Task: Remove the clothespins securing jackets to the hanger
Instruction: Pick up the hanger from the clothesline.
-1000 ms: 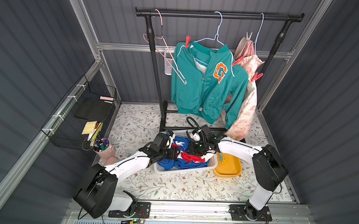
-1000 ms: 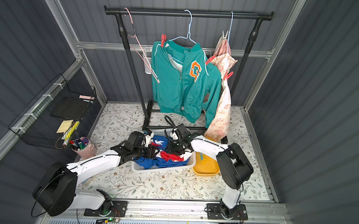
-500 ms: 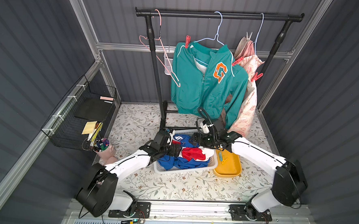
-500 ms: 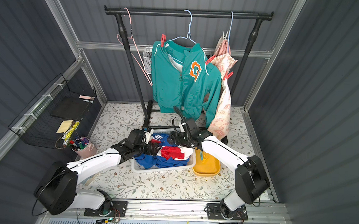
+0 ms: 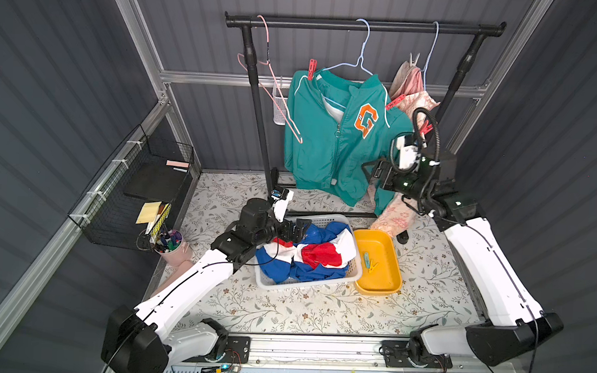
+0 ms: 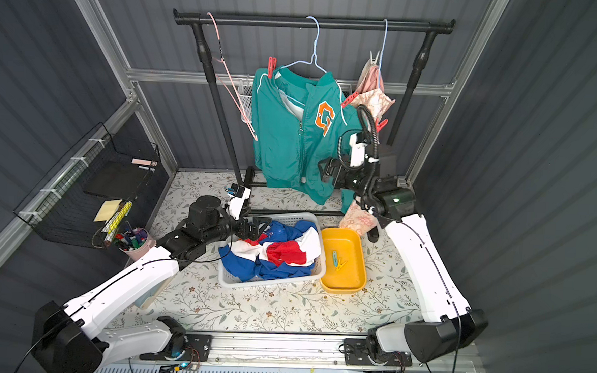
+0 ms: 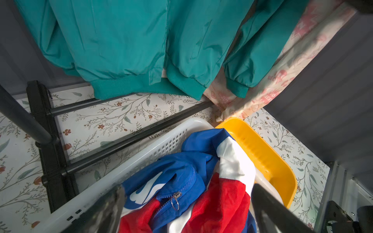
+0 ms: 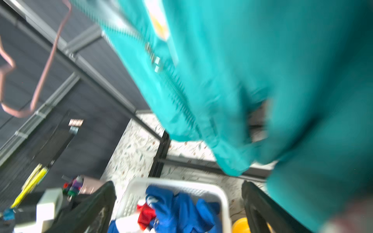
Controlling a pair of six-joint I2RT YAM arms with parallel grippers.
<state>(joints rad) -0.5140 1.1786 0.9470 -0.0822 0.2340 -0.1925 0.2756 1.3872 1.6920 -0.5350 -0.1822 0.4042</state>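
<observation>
— So, how do my pincers stand?
— Your left gripper [image 5: 296,229] hangs wide and empty just above the blue jacket [image 5: 307,254] in the basket [image 5: 323,218]. Your right gripper [image 5: 371,171], equally wide and empty, faces the teal jacket's [image 5: 327,143] lower front.
— And the clothespins [image 5: 311,69]?
— Well above your right gripper, clamping both teal shoulders to the hanger [image 5: 360,57] so it cannot slip off.

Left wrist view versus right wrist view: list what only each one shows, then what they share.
Only the left wrist view clearly shows the cream flowered jacket. Only the right wrist view shows the pink hanger and the pen cup. Both show the teal jacket, the white basket, the blue, red and white jacket and the yellow tray.
</observation>
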